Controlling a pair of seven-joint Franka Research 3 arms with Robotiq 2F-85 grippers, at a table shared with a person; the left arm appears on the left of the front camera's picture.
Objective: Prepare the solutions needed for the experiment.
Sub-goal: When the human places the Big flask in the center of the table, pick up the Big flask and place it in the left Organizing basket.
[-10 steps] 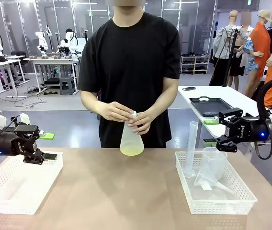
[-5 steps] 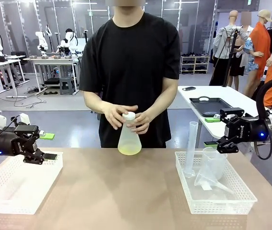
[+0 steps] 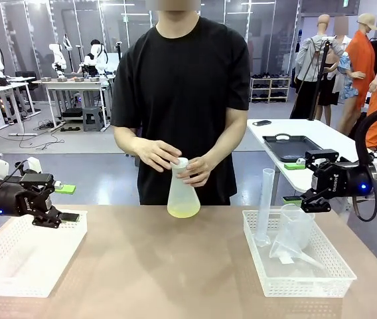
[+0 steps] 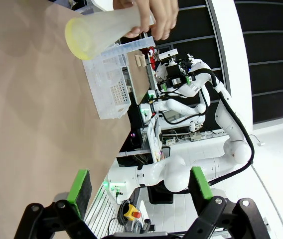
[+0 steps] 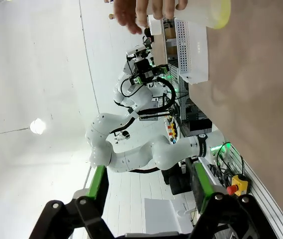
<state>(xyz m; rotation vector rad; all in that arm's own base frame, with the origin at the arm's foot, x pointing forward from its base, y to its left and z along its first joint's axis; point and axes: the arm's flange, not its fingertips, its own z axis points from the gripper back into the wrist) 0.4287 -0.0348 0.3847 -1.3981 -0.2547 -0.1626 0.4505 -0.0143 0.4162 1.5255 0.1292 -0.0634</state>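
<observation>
Trainee: Where are the solutions (image 3: pixel 183 212)?

Technician: In the bottom of the flask (image 3: pixel 181 189), a shallow yellow layer. The person grips the neck with one hand (image 3: pixel 197 170); the other hand (image 3: pixel 156 154) is beside the cap. Seen from the front, it lies between the left pincer (image 3: pixel 66 203) and the right pincer (image 3: pixel 293 183), farther across the desk (image 3: pixel 155 266) than either.

Trainee: What do the wrist cameras add?

Technician: The left wrist view shows the flask's round underside, ringed yellow, well ahead of its pincer. The right wrist view has the yellow base at the top edge, also far ahead.

Trainee: And the pincers?

Technician: Both are spread wide and hold nothing. The left hangs by the far corner of the bare white tray (image 3: pixel 16 259). The right is near the far edge of the other tray (image 3: pixel 295 292), which holds a cylinder (image 3: pixel 265 206), a beaker (image 3: pixel 297 226) and a funnel (image 3: pixel 288 251).
</observation>
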